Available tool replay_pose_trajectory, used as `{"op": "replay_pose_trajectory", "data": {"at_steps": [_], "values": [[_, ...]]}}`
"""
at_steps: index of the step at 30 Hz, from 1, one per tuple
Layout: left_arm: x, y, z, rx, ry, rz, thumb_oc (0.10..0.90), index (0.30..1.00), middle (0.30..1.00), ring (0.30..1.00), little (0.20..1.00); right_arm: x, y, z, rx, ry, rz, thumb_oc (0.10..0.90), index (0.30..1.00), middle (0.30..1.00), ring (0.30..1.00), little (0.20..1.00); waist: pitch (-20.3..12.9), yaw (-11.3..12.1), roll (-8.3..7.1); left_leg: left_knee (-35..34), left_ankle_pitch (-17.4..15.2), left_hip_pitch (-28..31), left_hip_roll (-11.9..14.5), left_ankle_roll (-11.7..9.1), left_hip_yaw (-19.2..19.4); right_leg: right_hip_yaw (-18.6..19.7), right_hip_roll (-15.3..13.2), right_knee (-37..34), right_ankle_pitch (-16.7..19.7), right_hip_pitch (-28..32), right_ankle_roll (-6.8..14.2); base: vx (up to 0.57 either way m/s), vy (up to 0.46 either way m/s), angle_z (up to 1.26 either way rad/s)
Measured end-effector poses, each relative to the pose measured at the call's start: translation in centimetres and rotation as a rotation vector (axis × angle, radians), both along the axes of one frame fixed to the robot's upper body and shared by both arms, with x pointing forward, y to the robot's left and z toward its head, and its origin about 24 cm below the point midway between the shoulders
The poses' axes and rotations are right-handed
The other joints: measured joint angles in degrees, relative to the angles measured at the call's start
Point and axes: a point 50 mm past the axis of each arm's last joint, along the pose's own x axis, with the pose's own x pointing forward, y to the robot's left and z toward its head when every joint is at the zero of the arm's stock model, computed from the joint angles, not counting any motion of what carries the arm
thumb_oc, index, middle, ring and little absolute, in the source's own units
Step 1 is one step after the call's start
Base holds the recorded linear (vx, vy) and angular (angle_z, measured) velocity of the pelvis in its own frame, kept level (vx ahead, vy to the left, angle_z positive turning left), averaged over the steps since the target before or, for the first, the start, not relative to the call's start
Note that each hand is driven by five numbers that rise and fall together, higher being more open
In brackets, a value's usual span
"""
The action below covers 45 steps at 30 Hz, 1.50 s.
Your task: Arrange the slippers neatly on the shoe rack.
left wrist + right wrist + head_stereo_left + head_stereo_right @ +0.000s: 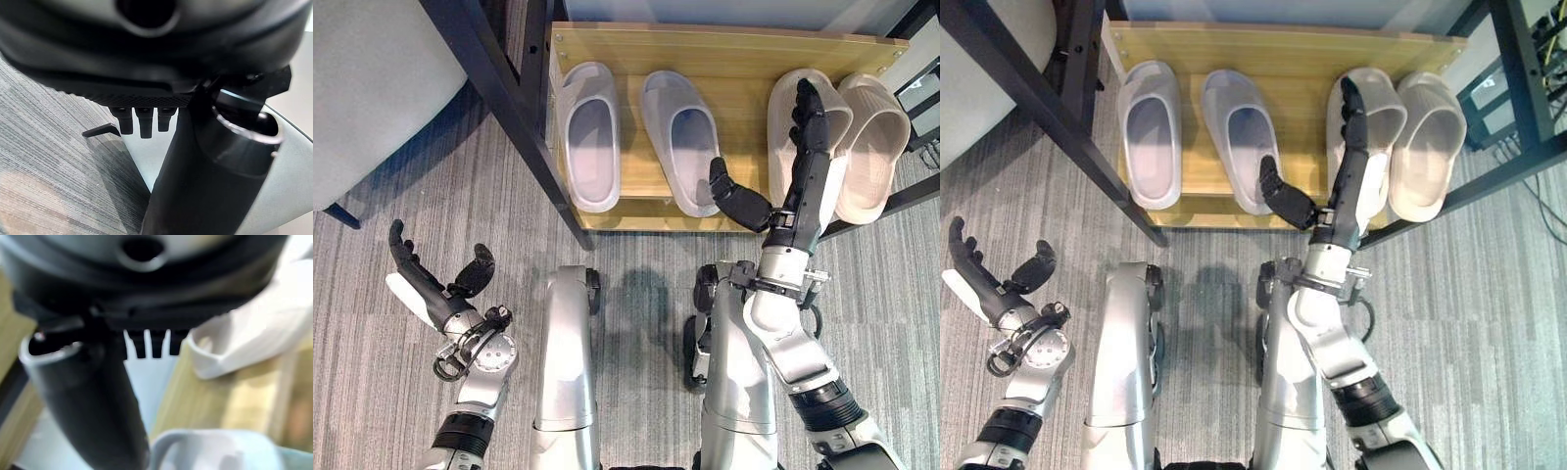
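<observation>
Four slippers are seen on the wooden shelf of the shoe rack, toes pointing away from the robot. At the left, a pale grey slipper and a second pale grey slipper are laid side by side with a strip of bare wood between them; the second is turned slightly, its heel reaching the shelf's front edge. At the right, a cream slipper and a second cream slipper are set together, their sides touching or overlapping near the toe.

The right hand is stretched out over the left cream slipper, its fingers straight and extended along the slipper's length, with the fingertips near the toe strap. The thumb is spread wide to the side, over the wood between the second grey slipper and the cream one. Nothing is gripped; whether the fingers are pressed on the slipper or held just above it cannot be told. In the right wrist view, the cream slipper's rim is shown past the straight fingers, above the wooden shelf.

The left hand is held low at the left over the grey carpet, well apart from the rack, its fingers loosely spread and its thumb parted, with nothing in it.
</observation>
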Motion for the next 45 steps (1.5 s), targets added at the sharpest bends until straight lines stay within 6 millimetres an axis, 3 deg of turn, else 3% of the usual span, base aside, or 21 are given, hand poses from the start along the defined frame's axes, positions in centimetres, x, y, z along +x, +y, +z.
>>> {"op": "replay_pose_trajectory", "data": {"at_steps": [13,21,45], "values": [[-0.1,0.1,-0.2,0.000,0.021,0.006,0.800,0.900,0.900,0.900,0.900,0.1,1.5,-1.6,0.127,0.137,0.223,0.800,0.900,0.900,0.900,0.900,0.0,0.1,-0.01,0.1,-0.1,-0.1,0.0,0.1,0.0,0.0,0.0,0.1,0.0,0.0,0.1,0.00,0.000,0.00],[-0.1,0.1,-0.3,-0.001,0.026,0.007,0.800,0.900,0.900,0.900,0.900,0.2,1.7,-1.8,0.152,0.161,0.264,0.800,0.900,0.900,0.900,0.900,0.0,0.2,-0.03,0.1,-0.2,0.0,0.0,0.0,0.0,0.0,0.0,0.1,0.0,0.0,0.0,0.00,0.000,0.00],[0.0,-0.2,0.1,0.001,0.026,-0.023,0.800,0.900,0.900,0.900,0.900,0.4,5.1,-1.4,0.074,0.209,0.514,0.800,0.900,0.900,0.900,0.900,0.0,0.2,-0.07,0.2,-0.2,0.0,0.0,0.0,-0.1,0.0,0.1,0.2,-0.1,0.0,0.1,0.00,0.000,0.00]]}}
